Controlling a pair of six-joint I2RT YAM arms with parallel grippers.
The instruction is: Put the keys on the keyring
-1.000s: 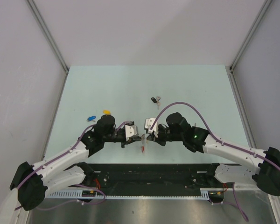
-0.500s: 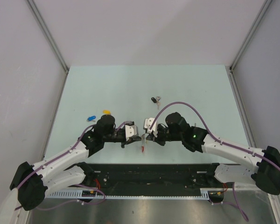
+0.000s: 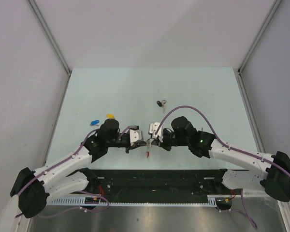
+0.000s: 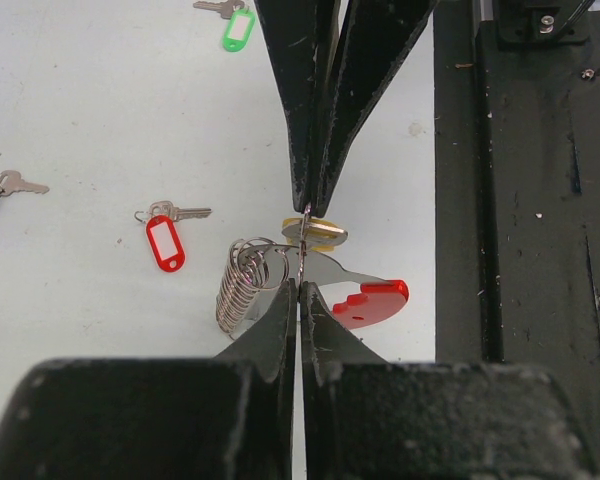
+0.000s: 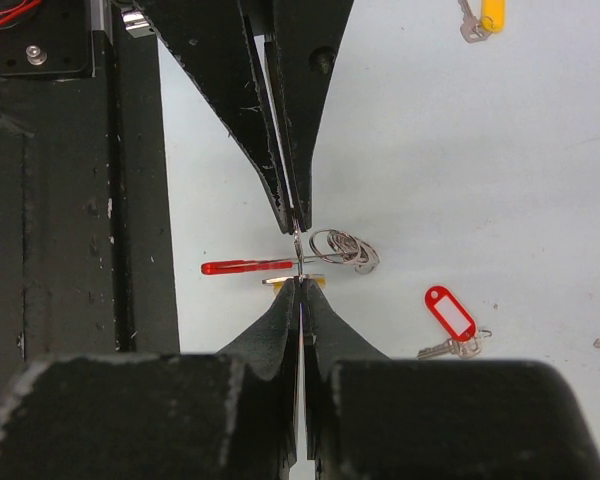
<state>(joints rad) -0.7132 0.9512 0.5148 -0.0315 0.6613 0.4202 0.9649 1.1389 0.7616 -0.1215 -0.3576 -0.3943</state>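
Both arms meet above the near edge of the pale, smooth table (image 3: 193, 92), tip to tip over the keyring (image 4: 372, 300).

The keyring is made of three parts: a flat, glossy red tab, a bright metal blade joined to it, and a tight coil of silver wire (image 4: 242, 288) at the blade's other end. A thin metal edge of the keyring, seen side-on, runs straight from one set of fingertips to the other.

The left gripper (image 4: 300, 292) has its two black, tapered, scuffed fingers pressed together on the near end of that edge. The right gripper (image 5: 300, 288) is likewise pinched flat on the opposite end. A small yellow piece (image 4: 320, 235) with a silver face sits against the keyring just under the right gripper's tip; what it is cannot be told.

- **Red-tagged key (image 4: 165, 242):** lies flat on the table just beside the keyring's coil. Its tag is an oblong frame with a white insert.
- **Green-tagged key (image 4: 237, 27):** lies farther out from the keyring on the same side.
- **Yellow-tagged key (image 5: 490, 14)** and **blue-tagged key (image 3: 94, 122):** lie well apart from the keyring, beyond the left arm's wrist.
- **Black-tagged key (image 3: 159, 103):** lies beyond the keyring, toward the table's middle.

A matt black plate (image 4: 520, 200), scratched and bolted, borders the table on the keyring's near side.
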